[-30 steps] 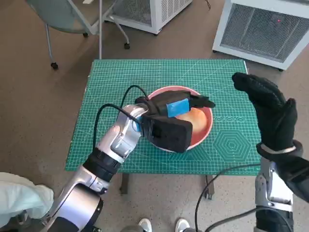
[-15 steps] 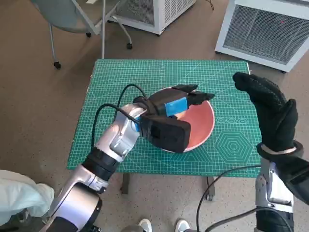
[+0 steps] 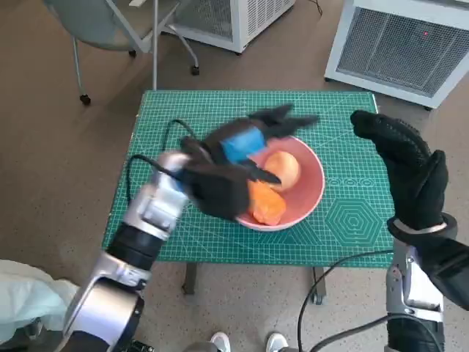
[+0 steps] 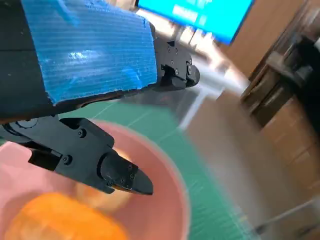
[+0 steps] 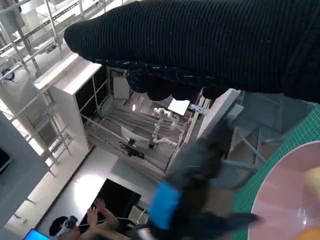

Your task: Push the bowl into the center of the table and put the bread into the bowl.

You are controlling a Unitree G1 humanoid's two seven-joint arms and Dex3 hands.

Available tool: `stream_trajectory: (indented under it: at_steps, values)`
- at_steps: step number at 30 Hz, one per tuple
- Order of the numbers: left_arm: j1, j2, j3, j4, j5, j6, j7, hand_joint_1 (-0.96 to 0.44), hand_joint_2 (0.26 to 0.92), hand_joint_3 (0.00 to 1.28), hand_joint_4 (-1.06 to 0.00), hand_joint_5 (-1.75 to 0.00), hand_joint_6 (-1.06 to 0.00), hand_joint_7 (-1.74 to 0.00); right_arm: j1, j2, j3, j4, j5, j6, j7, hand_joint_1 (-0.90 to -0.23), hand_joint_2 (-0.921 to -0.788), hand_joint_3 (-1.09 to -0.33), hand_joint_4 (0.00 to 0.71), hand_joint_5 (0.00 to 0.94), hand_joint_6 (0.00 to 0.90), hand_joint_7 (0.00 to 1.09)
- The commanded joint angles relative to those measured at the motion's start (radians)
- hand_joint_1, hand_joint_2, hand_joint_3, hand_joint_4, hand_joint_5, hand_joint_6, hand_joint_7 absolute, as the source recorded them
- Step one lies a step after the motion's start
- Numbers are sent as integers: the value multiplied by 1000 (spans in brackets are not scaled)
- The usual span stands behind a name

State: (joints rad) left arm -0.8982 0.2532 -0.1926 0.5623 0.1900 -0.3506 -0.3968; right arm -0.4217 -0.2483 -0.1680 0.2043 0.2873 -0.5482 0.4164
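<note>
A pink bowl (image 3: 311, 192) sits near the middle of the green cutting mat (image 3: 205, 110). Two pieces of bread lie in it: a pale round bun (image 3: 282, 167) and an orange piece (image 3: 265, 204); the left wrist view shows both, the orange one (image 4: 60, 220) nearer. My left hand (image 3: 245, 143) hovers over the bowl's left rim, blurred, fingers spread, holding nothing. My right hand (image 3: 410, 172) is raised off the table's right edge, fingers apart and empty. In the right wrist view the glove (image 5: 210, 45) spans the top and the bowl's rim (image 5: 280, 195) shows at one corner.
A chair (image 3: 110, 29) stands beyond the table's far left corner. Two white grilled units (image 3: 399, 44) stand behind the table. A person (image 5: 75, 225) sits in the room, seen in the right wrist view. White cloth (image 3: 29, 301) lies at lower left.
My left hand has lifted a little, still over the bowl's left rim, uncovering the bun and orange piece lying inside. The right hand has stayed raised.
</note>
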Motion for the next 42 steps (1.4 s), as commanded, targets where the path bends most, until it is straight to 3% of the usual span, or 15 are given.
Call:
stream_trajectory:
  at_steps: [1,5,9,13,16,31,42]
  values:
    - [38,-52,130,24,-155,-149,63,-411,910,46,-126,-38,-315,-63,-1,0,4,-2,-5,20,-3,-538,-921,-711,101,2,-1,372]
    - [70,-124,211,23,-284,-255,89,-493,918,183,-186,-54,-358,-93,-6,-5,2,-21,-1,35,-5,-549,-921,-706,103,3,-1,380]
    - [90,-169,259,23,-388,-283,70,-546,920,339,-232,-56,-359,-142,-14,-8,0,-39,0,50,-8,-568,-921,-697,106,4,-1,389]
    - [109,-175,279,6,-455,-279,21,-582,921,442,-266,-18,-159,-525,-27,-10,-3,-46,-3,61,-12,-576,-921,-690,110,5,-1,400]
    - [117,-163,290,13,-474,-281,-16,-599,921,471,-271,-9,-103,-622,-37,-11,-5,-48,-1,64,-13,-573,-921,-688,112,6,-1,405]
    - [164,-151,312,-18,-520,-170,-90,-604,921,537,-260,0,-28,-656,-72,-14,-8,-26,-14,34,-12,-560,-921,-684,117,6,-1,414]
    - [177,-148,308,-9,-484,-184,-89,-606,921,517,-251,0,0,-574,-91,-17,-7,4,-26,8,-12,-566,-921,-680,120,6,-1,427]
